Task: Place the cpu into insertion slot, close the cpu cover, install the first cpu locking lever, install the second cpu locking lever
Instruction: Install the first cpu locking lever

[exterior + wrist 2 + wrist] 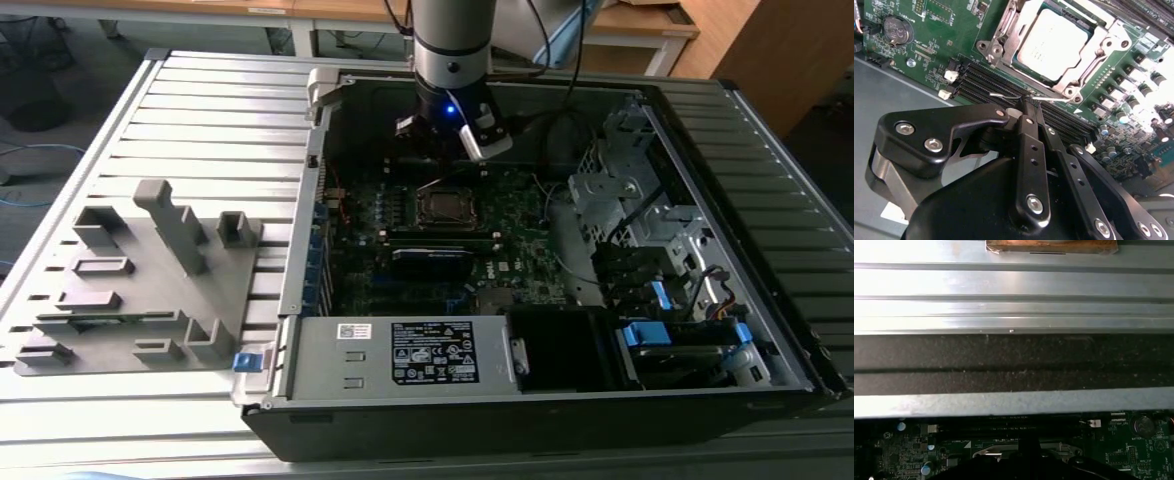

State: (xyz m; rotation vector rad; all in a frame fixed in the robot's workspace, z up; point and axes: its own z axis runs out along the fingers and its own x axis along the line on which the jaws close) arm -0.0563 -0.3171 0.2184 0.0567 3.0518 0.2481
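The gripper (1027, 103) hangs low over the motherboard (929, 55), jaws pressed all but together. The tips are just beside the socket edge, between two thin wire locking lever ends (1002, 94); can't tell if they pinch one. The cpu (1053, 42) sits in the socket, the cpu cover (1002, 35) apparently down around it, inside the open computer case (534, 425)

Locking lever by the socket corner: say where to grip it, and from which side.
Grip the lever on its straight wire run, between hooked end and socket corner, likely from above, across it: there it juts clear over the memory slots.
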